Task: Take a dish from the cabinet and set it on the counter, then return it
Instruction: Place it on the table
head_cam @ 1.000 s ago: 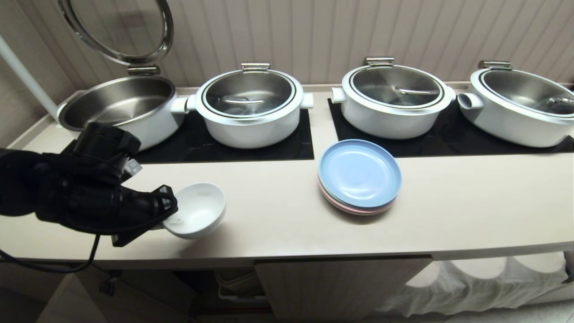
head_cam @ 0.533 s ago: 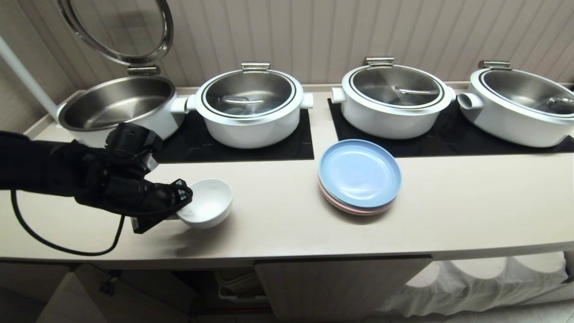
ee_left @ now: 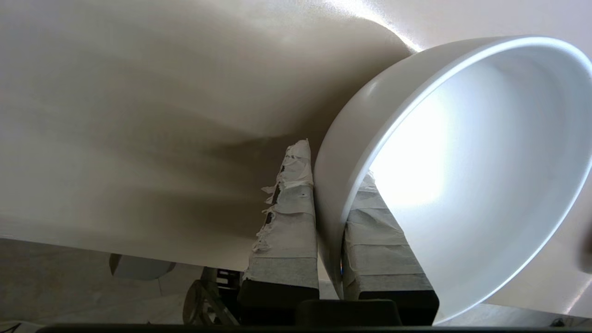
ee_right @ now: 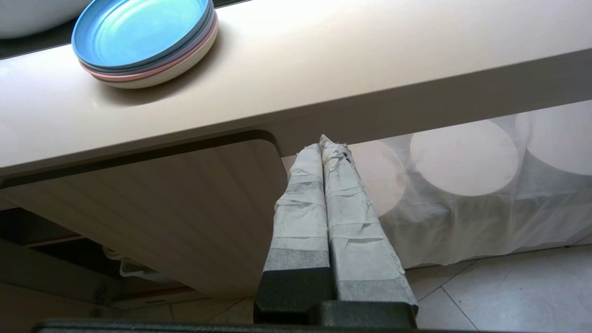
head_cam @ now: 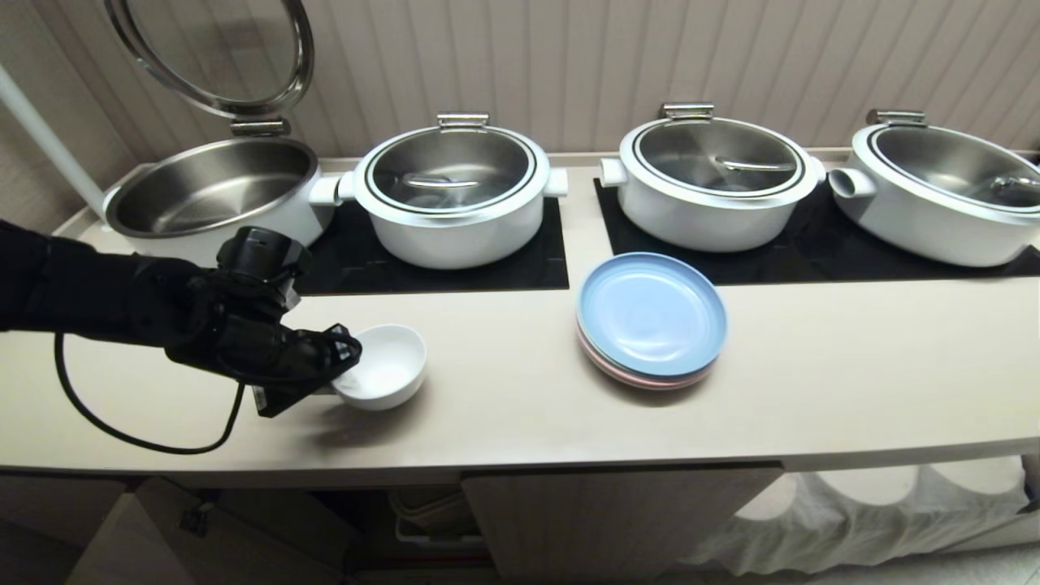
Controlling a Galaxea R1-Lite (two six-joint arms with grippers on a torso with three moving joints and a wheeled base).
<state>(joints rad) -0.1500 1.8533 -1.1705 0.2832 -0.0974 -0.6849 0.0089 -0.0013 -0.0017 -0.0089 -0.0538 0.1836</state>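
Grip confirmed: left gripper [head_cam: 345,366] clamped on the near wall of the dish [head_cam: 388,372], one taped finger [ee_left: 289,217] outside the rim, the other inside the bowl. Held over the front left part of the counter [head_cam: 504,406], slightly tilted in the left wrist view; underside very low, contact with the worktop not determinable from either view.

Step in hand, as judged: setting the dish down on the counter, the first half of the task nearly done. Next move calls for a short, level descent until the base sits flat, then release and a straight withdrawal of the inner finger without dragging the rim. Glossy, thin wall pinched at one edge only: liable to swing or tip if let go while tilted.

Right gripper [ee_right: 323,152] parked below counter level, taped fingers pressed together on nothing, in front of the cabinet [ee_right: 185,208] door. Stack of blue plates [head_cam: 652,318] well apart to the right; four pots [head_cam: 455,195] on the black hob panels [head_cam: 422,260] behind, the leftmost with lid raised.

Against the earlier head views: arm reaching further in over the counter, from the left; dish carried away from the front edge and a little rightward, seemingly lower and less tilted. Grip unchanged. Plates, pots and camera unmoved.
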